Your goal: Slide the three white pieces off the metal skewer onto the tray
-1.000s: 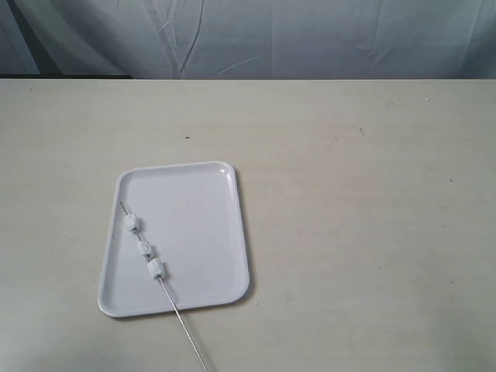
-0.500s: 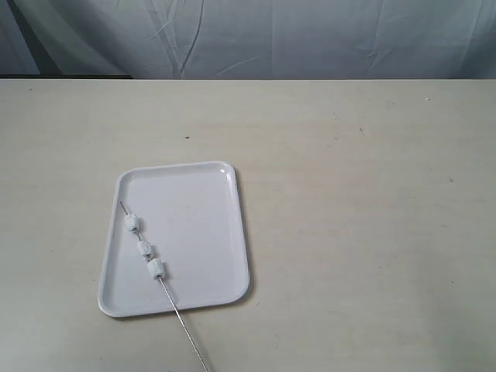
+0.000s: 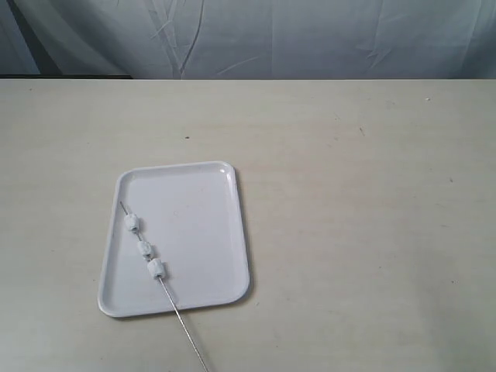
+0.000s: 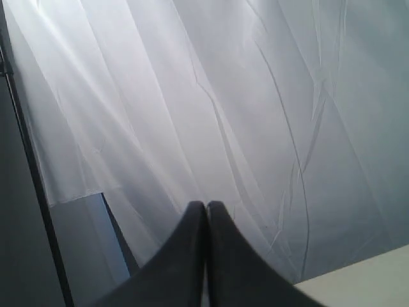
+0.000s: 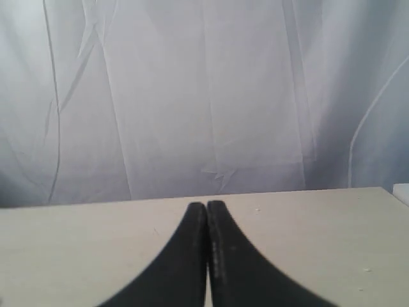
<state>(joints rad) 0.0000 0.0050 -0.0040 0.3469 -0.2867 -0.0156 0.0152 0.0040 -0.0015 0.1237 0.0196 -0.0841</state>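
The white tray [image 3: 194, 225] lies on the table at the lower left of the exterior view. The metal skewer [image 3: 182, 325] rests slantwise across the tray's left side, its far tip near the rim and its long end running off the front edge onto the table. Three white pieces sit threaded on it over the tray: one [image 3: 132, 224], a second [image 3: 145, 249], a third [image 3: 156, 270]. Neither arm shows in the exterior view. My left gripper [image 4: 206, 204] is shut with nothing in it, facing the curtain. My right gripper [image 5: 206, 204] is shut and empty, above bare table.
The beige table [image 3: 364, 225] stretches wide to the right of the tray and behind it. A pale blue-grey curtain [image 3: 310, 39] hangs along the far edge. A dark upright post [image 4: 29, 160] appears in the left wrist view.
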